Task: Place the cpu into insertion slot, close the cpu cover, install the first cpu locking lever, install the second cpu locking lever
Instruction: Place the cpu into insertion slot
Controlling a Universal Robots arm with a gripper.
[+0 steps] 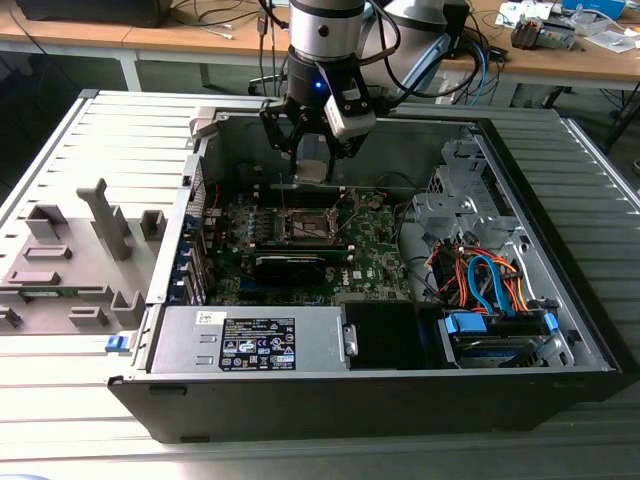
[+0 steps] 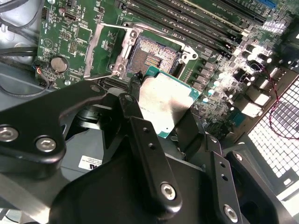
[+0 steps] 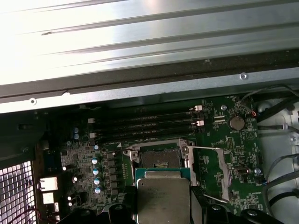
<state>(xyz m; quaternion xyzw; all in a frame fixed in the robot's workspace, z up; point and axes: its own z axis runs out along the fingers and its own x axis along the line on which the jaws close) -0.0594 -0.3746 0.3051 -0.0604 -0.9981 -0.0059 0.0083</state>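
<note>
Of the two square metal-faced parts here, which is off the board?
The cpu, silvery with a green edge, clamped in the gripper above the motherboard. The insertion slot is set into that board, its dark centre uncovered.

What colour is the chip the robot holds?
The chip is silvery with a green edge, clearest in the second wrist view.

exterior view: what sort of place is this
Probably a robotics lab or test workshop. An open computer case lies on a slatted metal table, cluttered wooden desks stand behind, and the arm's end effector holds the cpu over the motherboard.
</note>
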